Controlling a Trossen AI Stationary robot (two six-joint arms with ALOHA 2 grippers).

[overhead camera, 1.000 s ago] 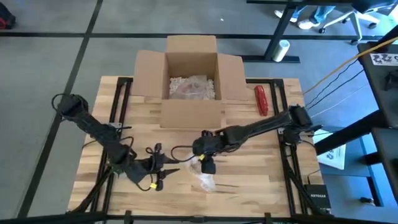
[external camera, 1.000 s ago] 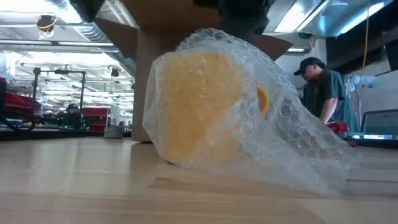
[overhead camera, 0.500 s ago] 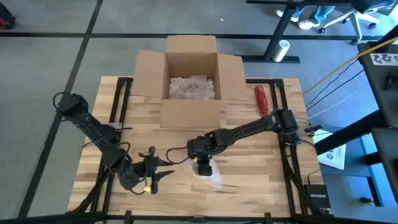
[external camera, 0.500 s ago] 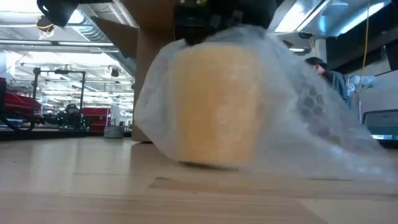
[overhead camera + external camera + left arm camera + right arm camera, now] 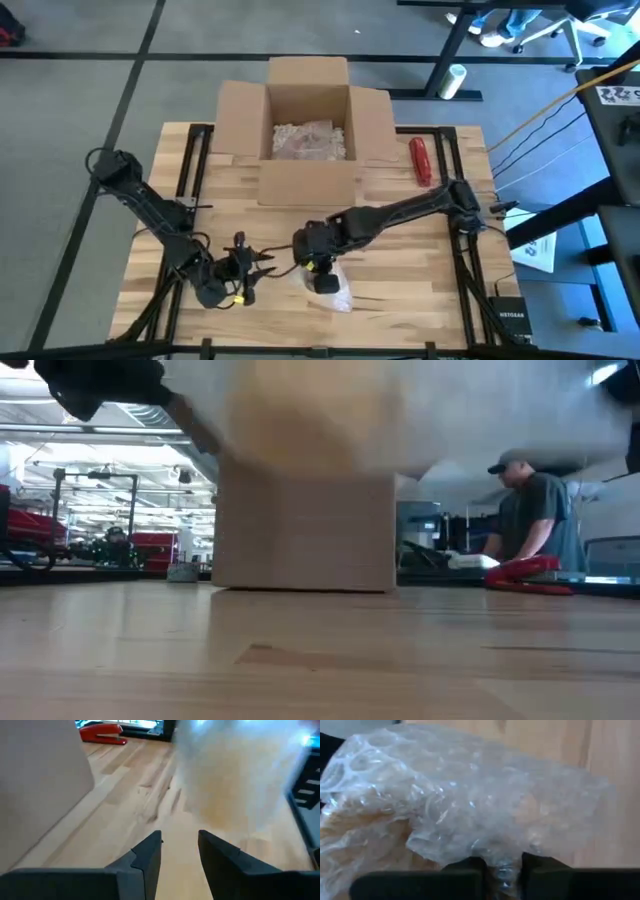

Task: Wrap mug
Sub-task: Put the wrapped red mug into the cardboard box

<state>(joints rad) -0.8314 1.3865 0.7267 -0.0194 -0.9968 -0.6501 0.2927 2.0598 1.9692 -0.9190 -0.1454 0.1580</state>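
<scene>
light: even, bright overhead | glare: ceiling lights in low view | blur: wrapped mug smeared | shadows: soft on worktop

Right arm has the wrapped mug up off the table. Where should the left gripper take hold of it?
Judging by the views, take the mug on its free rounded side facing the left gripper, coming in level. The right gripper is pinching the bubble wrap, so avoid that spot and the loose wrap trailing below.

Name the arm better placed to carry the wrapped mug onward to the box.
The right. Its gripper is shut on the bubble wrap around the mug, already lifted off the table. The left gripper is open and empty beside it.
</scene>
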